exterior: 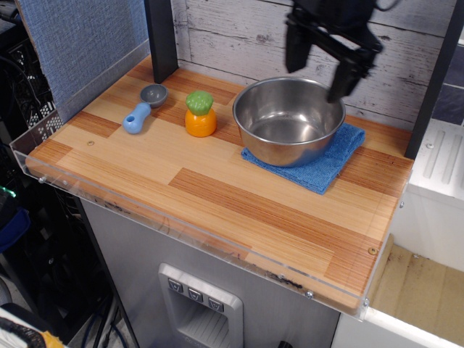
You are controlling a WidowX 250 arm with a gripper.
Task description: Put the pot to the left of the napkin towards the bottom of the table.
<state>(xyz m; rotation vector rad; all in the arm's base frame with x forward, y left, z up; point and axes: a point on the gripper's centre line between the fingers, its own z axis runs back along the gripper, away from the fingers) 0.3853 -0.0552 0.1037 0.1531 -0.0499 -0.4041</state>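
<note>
The shiny steel pot [288, 119] sits upright on the blue napkin [316, 162] at the back right of the wooden table [217, 196]. My black gripper [319, 65] hangs open and empty above the pot's far right rim, its two fingers spread wide. It touches nothing. The napkin shows only at the pot's front and right side; the rest lies under the pot.
An orange toy with a green top [200, 113] stands just left of the pot. A blue-handled scoop with a grey bowl [143, 106] lies further left. A black post [161, 36] and a grey plank wall close the back; a clear acrylic edge [188, 228] runs along the front.
</note>
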